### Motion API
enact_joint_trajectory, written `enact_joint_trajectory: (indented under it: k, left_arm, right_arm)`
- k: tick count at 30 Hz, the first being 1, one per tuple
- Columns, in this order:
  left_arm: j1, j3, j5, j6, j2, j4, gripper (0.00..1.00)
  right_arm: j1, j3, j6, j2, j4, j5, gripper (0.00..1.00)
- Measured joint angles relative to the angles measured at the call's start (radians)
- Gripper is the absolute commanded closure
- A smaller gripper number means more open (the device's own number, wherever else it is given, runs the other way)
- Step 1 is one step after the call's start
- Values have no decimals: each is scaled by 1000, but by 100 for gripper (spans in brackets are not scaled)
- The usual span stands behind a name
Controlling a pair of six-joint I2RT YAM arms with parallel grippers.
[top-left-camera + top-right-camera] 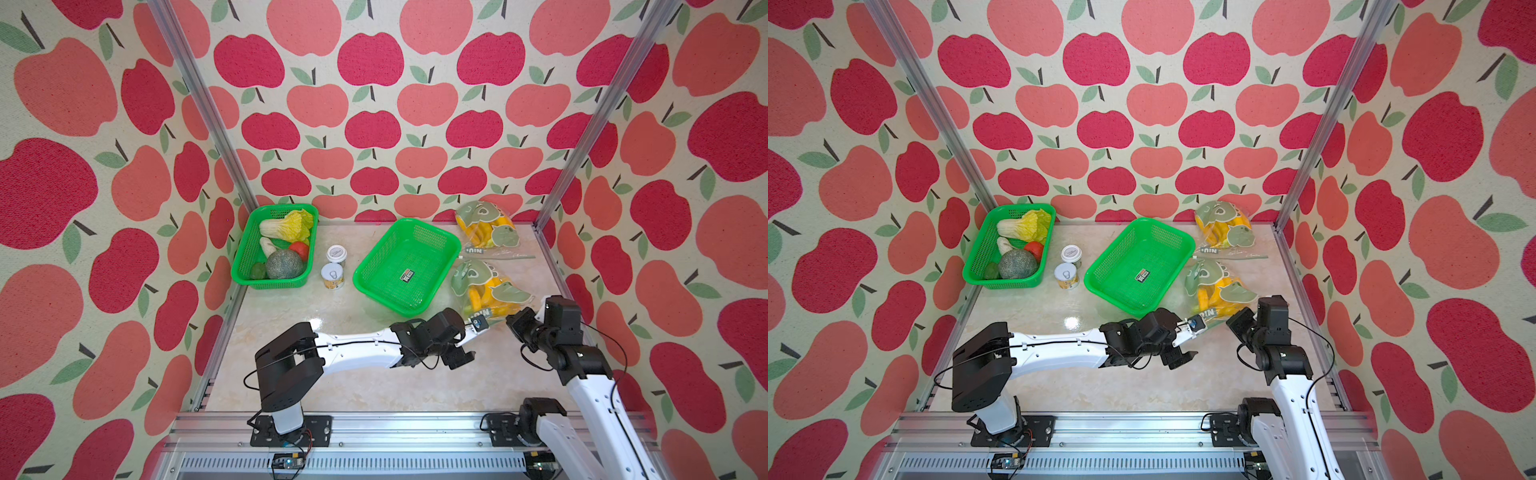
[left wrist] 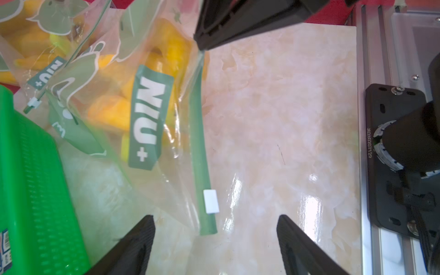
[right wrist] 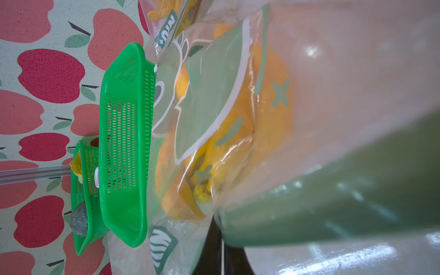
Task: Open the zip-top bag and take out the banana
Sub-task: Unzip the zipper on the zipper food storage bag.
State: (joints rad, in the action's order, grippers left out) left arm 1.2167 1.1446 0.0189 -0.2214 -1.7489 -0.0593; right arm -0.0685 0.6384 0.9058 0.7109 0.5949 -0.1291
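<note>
Nearest the lens runs the aluminium rail (image 1: 395, 428) that carries both arm bases. Beyond it spreads the pale marbled table (image 1: 332, 386), walled in by apple-print panels.

In both top views the left arm (image 1: 357, 353) stretches low across the table toward its right side. The right arm (image 1: 590, 386) climbs from its base and bends inward to meet it.

Two green baskets sit farther back. The filled basket (image 1: 270, 284) at the left holds a cabbage (image 1: 286, 224), a melon (image 1: 284, 264) and something red. The angled basket (image 1: 386, 266) in the middle has a small label on its mesh floor.

Just beside that basket, on the right side of the table, lies the zip-top bag (image 1: 486, 286). The banana (image 2: 112, 112) shows yellow through its clear film, still inside. A second bag (image 1: 486, 226) of the same print lies behind it, by the back wall.

The right gripper (image 1: 514, 322) is pressed together on one end of the bag's green zip strip (image 2: 200, 142). The left gripper (image 2: 215, 216) stands spread, with the strip's other end lying between its fingers and nothing pinched.

Two small cans (image 1: 334, 266) stand between the baskets. The white slider (image 2: 211, 201) sits on the strip near the left gripper.
</note>
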Motion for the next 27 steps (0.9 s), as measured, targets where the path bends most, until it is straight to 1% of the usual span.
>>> enact_joint_trajectory:
  k: [4,6,9,13,15,19,22,27]
  left_arm:
    - [11,-1,94,-99,-42,-101,19]
    - [8,2,147,-140,-67,-147,25]
    - [5,26,198,-190,-108,-175,33]
    - [5,46,248,-238,-142,-199,41]
    - [5,46,261,-249,-142,-208,49]
    - [13,46,273,-261,-136,-210,51]
    - [22,46,280,-264,-121,-206,56]
    - [27,46,280,-248,-108,-204,70]
  right_arm:
    - [11,60,-21,51,44,-3,100]
    - [13,72,-27,64,63,-4,100]
    - [18,75,-32,64,85,-11,100]
    - [29,76,-42,65,99,-15,99]
    - [36,76,-48,71,103,-19,99]
    - [53,76,-65,97,107,-19,97]
    - [56,76,-77,120,107,-18,93]
    - [56,76,-98,131,106,-18,79]
